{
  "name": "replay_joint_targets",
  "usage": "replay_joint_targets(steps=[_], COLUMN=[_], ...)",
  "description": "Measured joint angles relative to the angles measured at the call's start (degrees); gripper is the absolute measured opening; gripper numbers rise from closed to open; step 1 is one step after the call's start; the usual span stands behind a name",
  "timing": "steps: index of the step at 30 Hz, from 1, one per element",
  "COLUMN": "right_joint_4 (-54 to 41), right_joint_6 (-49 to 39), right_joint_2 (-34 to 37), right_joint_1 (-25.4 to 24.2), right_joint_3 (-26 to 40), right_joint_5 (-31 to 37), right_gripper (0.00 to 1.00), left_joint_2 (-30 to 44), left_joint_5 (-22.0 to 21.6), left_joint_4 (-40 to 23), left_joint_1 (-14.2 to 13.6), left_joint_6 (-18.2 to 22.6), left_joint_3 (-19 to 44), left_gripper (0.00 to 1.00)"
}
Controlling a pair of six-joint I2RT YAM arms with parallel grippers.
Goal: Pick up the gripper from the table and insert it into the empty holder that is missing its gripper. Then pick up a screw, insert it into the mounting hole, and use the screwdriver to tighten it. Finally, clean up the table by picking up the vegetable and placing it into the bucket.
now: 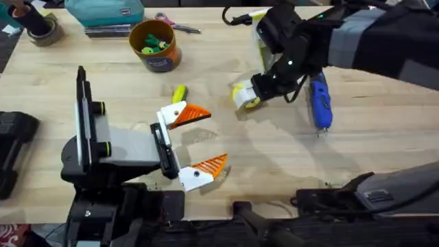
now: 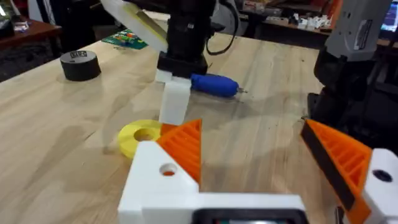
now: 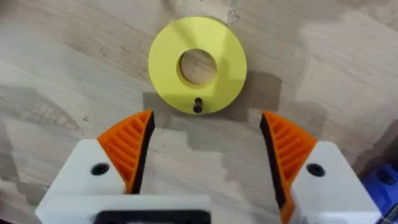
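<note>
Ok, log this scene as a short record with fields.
left gripper: open, orange ribbed tips, holding nothing
right gripper: open, above the flat yellow disc with a hole
blue pen-shaped screwdriver: lying on the wooden table, near the right gripper
yellow-green toy vegetable: on the table, outside the bucket
round orange bucket: upright, green items inside

Blue screwdriver (image 1: 320, 103) flat on worktop, silver tip toward near edge. Yellow-green vegetable (image 1: 179, 92) lying mid-worktop. Orange bucket (image 1: 156, 45), blue band, upright at far side.
</note>
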Motion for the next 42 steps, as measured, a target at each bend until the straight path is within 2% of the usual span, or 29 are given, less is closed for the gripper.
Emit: replay_joint_targets(steps=[13, 19, 26, 33, 38, 42], right_joint_4=[2.1, 3.2, 3.3, 3.3, 3.3, 3.3], right_joint_6=[0.0, 0.0, 0.0, 0.0, 0.0, 0.0], right_joint_2=[2.8, 3.4, 3.4, 3.4, 3.4, 3.4], right_joint_1=[1.0, 1.0, 1.1, 2.6, 2.8, 2.8], right_joint_3=[0.3, 0.3, 0.3, 0.3, 0.3, 0.3], right_joint_5=[0.0, 0.0, 0.0, 1.5, 2.4, 2.7], right_gripper=[0.91, 0.839, 0.707, 0.672, 0.575, 0.448], left_joint_2=[0.0, 0.0, 0.0, 0.0, 0.0, 0.0], left_joint_5=[0.0, 0.0, 0.0, 0.0, 0.0, 0.0], left_joint_4=[0.0, 0.0, 0.0, 0.0, 0.0, 0.0], left_joint_1=[0.0, 0.0, 0.0, 0.0, 0.0, 0.0], left_joint_6=[0.0, 0.0, 0.0, 0.0, 0.0, 0.0], left_joint_3=[0.0, 0.0, 0.0, 0.0, 0.0, 0.0], left_gripper=[0.985, 0.985, 0.986, 0.986, 0.987, 0.986])
